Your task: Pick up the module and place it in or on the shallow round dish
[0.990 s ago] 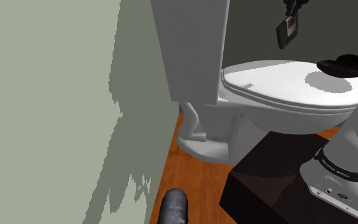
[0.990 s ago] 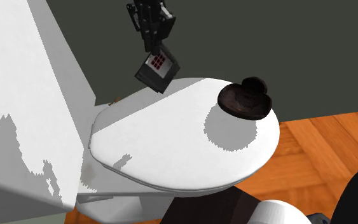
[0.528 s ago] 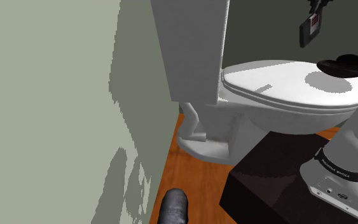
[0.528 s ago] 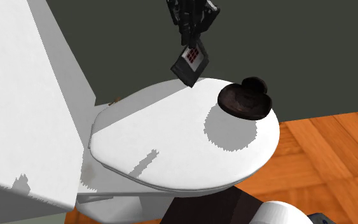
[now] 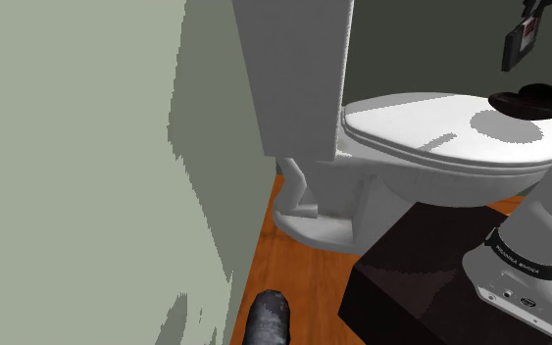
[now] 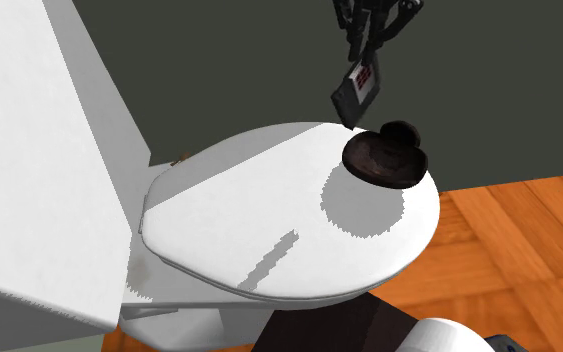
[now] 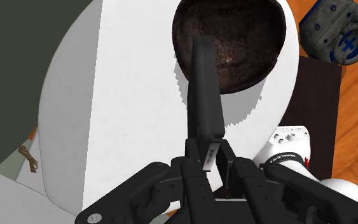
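One module [image 6: 357,88], a flat dark slab with a red-and-white face. One shallow round dish [image 6: 384,155], dark brown. One white toilet [image 5: 430,132], with one closed lid and one cistern [image 5: 293,69]. One white arm [image 5: 548,211] on one dark stand [image 5: 411,274], ending in two black fingers [image 7: 227,162]. One blue-and-grey padded bundle [image 7: 336,32] on the wooden floor [image 5: 293,265].

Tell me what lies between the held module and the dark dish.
Nothing: the stretch is bare. In the shoulder view the module hangs clear above the dish, with only the wall behind the gap.
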`<control>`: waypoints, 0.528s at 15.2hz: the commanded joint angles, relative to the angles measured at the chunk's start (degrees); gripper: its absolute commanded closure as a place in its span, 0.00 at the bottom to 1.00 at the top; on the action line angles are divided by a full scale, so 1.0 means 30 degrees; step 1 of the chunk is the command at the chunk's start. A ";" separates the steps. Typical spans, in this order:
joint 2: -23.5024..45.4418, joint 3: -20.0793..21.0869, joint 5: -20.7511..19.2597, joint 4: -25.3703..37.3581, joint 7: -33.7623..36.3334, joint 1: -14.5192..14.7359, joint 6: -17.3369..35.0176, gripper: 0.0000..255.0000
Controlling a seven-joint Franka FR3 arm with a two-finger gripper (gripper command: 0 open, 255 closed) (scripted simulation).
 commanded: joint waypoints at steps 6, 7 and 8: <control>0.1985 -0.3258 0.0550 0.2227 -0.4622 -0.1167 -0.0645 1.00; 0.2502 -0.3813 0.0841 0.2661 -0.5401 -0.1401 -0.0742 1.00; 0.2843 -0.4139 0.1050 0.2931 -0.5882 -0.1571 -0.0803 1.00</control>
